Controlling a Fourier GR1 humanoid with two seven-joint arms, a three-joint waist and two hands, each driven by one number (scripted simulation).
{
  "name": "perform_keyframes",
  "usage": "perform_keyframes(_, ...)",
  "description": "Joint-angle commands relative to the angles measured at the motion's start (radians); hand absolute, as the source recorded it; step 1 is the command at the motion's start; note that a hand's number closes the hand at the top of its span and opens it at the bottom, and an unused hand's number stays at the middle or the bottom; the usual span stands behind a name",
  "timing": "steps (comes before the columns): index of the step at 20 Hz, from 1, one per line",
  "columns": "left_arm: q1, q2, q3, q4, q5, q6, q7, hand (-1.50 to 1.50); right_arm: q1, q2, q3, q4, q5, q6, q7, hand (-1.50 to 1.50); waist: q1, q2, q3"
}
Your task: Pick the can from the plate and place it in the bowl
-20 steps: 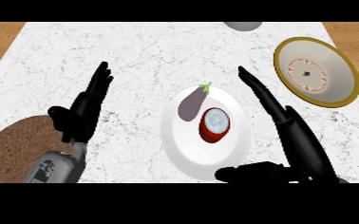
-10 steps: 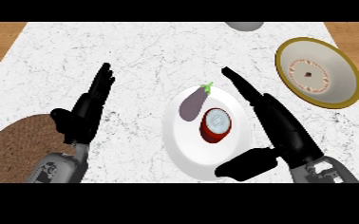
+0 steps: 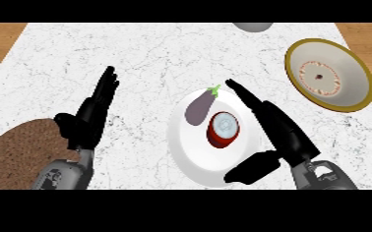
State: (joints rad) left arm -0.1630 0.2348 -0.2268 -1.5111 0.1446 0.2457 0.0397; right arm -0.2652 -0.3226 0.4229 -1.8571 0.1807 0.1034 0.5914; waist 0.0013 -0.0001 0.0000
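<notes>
White marble counter [image 3: 145, 54], red can [image 3: 223, 128] on plate [image 3: 190, 159] beside eggplant [image 3: 200, 109], right hand [image 3: 280, 132] spread wide alongside, left hand [image 3: 91, 115] flat-fingered, bowl [image 3: 349, 96] far right.

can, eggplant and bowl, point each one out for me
can [image 3: 224, 127], head view, on its pale round top
eggplant [image 3: 200, 109], head view, on the middle of its purple body
bowl [image 3: 349, 69], head view, on its inner wall at the right

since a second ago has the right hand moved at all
Yes. The right hand has shifted left toward the can on the white plate; its open fingers now lie over the plate's right side, farther from the bowl.
</notes>
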Motion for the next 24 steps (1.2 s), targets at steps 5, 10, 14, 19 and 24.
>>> perform_keyframes(5,0.049,-0.007,0.015,-0.098,-0.04,-0.022,0.058,0.0,0.168,0.015,-0.093,-0.048,-0.064,0.053,-0.177,-1.5,0.0,-0.002,0.001)
perform_keyframes(10,0.018,-0.022,0.065,-0.081,-0.044,-0.075,0.077,0.0,0.157,0.112,-0.087,-0.023,-0.031,0.069,-0.174,-1.5,-0.001,-0.001,0.0)
perform_keyframes(14,0.001,-0.102,0.031,-0.05,-0.122,-0.035,0.07,0.0,0.167,0.121,-0.139,-0.002,-0.053,0.122,-0.162,-1.5,-0.002,0.0,0.0)
perform_keyframes(19,-0.003,-0.066,0.114,-0.065,-0.091,-0.114,0.073,0.0,0.154,0.171,-0.158,0.028,-0.044,0.138,-0.162,-1.5,-0.001,0.0,0.0)
perform_keyframes(24,0.056,-0.094,0.101,-0.094,-0.13,-0.11,0.065,0.0,0.143,0.228,-0.144,0.164,0.017,0.118,-0.251,-1.5,0.001,0.0,0.0)
